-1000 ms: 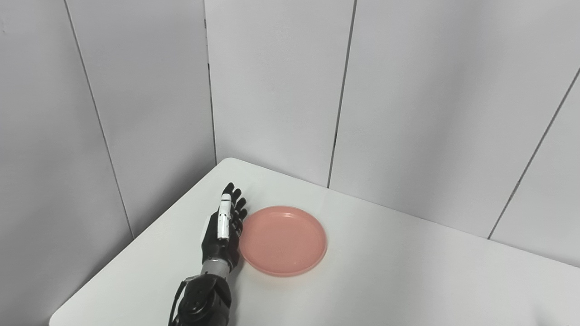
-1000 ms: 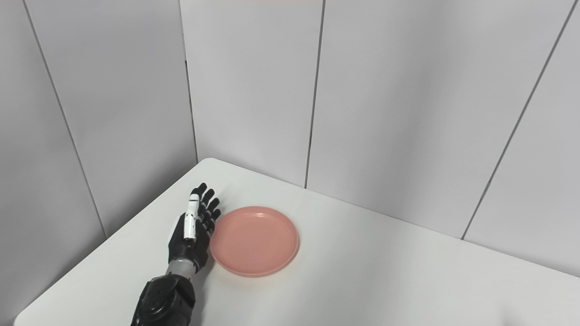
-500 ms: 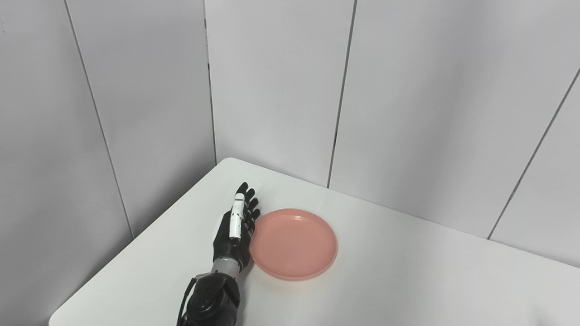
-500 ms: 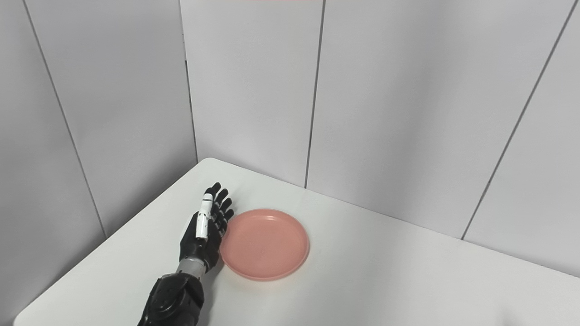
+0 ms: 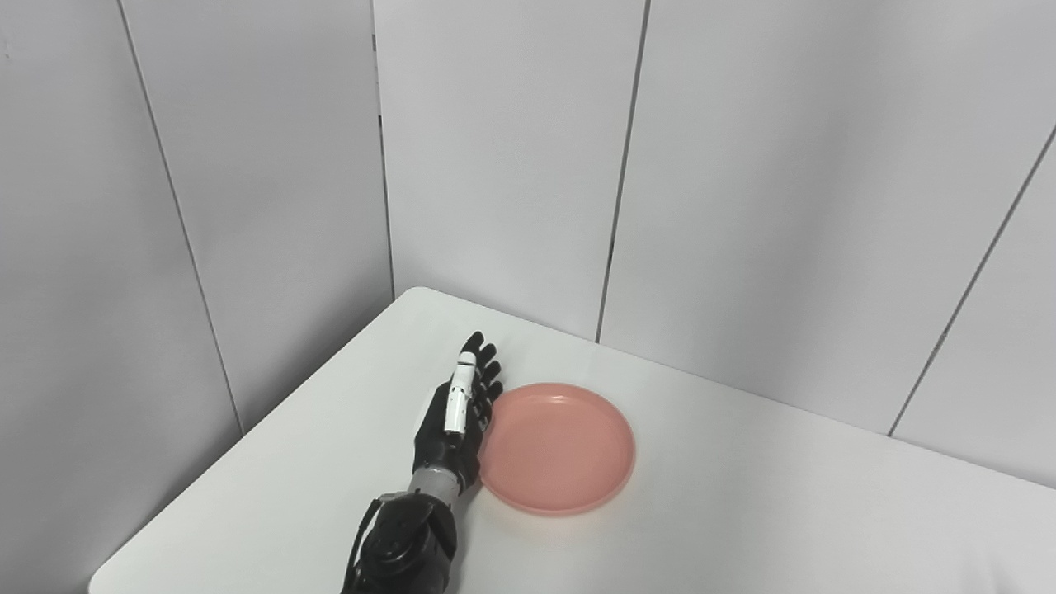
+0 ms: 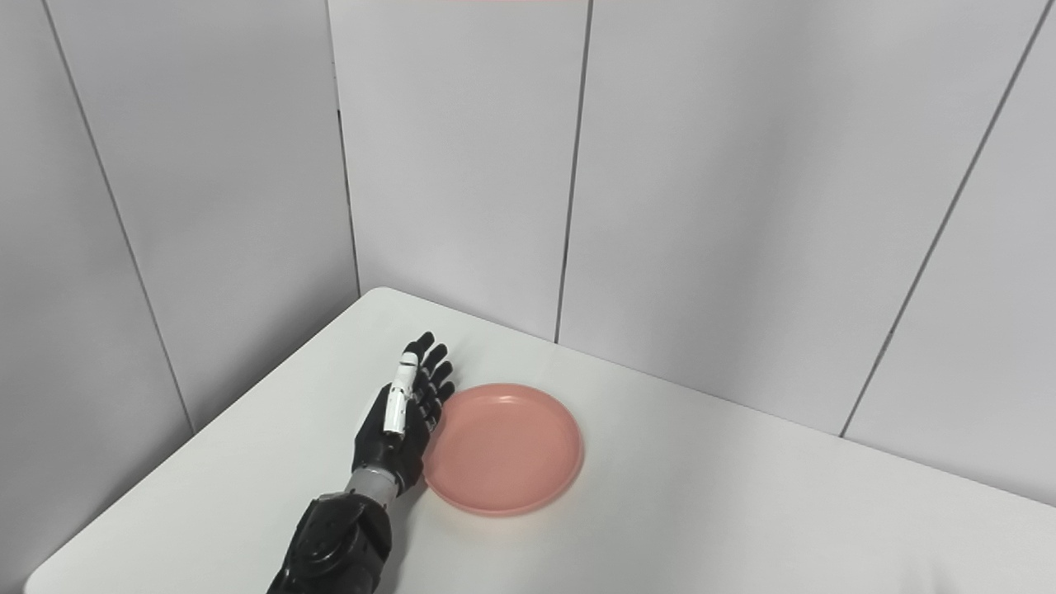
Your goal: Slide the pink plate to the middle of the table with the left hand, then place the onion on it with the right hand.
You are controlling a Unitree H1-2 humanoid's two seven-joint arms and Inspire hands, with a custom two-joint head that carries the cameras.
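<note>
White surface: table point(image 5: 742, 511) with rounded far-left corner, set against grey panelled walls point(image 5: 495, 165) on the left and far sides.
Left arm: black forearm enters from the near edge, left of centre, and runs toward the far side.
Left hand: left hand point(image 5: 452, 425) stands on edge on the table, fingers point(image 5: 459, 388) extended straight and held together, pointing to the far side; one finger shows a white casing. Nothing is grasped; the hand is flat and released.
Contact: palm side of the left hand faces right and lies against the left rim of the plate; touching, as far as both views show.
Plate: pink plate point(image 5: 558, 446) lies flat on the table, just right of the hand, in the left half of the visible tabletop, nearer the far wall than the near edge. Its interior holds nothing.
Right of plate: bare white tabletop extends to the right edge of both views.
Right hand: outside both views; state cannot be reported.
Onion: outside both views.
</note>
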